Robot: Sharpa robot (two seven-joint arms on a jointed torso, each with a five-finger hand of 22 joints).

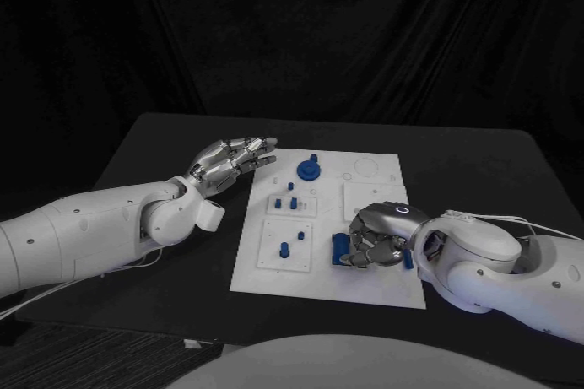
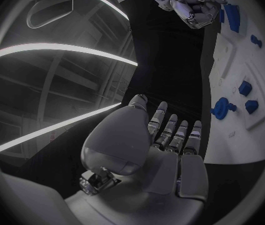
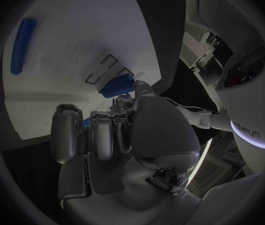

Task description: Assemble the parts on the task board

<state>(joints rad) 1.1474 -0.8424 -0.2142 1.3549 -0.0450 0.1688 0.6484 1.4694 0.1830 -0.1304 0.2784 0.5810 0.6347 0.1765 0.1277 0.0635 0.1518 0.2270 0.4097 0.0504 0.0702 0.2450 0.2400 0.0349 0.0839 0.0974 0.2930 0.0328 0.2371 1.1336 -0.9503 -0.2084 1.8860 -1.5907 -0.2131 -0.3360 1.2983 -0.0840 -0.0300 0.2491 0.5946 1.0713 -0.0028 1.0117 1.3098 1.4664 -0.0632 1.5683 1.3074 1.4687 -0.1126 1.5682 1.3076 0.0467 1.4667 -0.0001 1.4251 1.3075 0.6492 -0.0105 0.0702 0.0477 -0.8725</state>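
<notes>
The white task board point(image 1: 365, 283) lies mid-table. My right hand point(image 1: 379, 239) hovers well above its near right part, fingers curled shut. A blue block point(image 1: 339, 251) lies on the board just left of that hand. A round blue knob point(image 1: 309, 168) stands at the far end, and small blue pegs point(image 1: 286, 205) stand in the left plates. My left hand point(image 1: 231, 162) is raised beside the board's far left corner, fingers apart and holding nothing. The left wrist view shows the knob point(image 2: 221, 108) and my right hand point(image 2: 193, 7).
The black table point(image 1: 487, 178) extends well beyond the board on every side. A long blue bar point(image 3: 24, 45) lies on the board under my right wrist. Another peg point(image 1: 285, 251) stands in the near left plate.
</notes>
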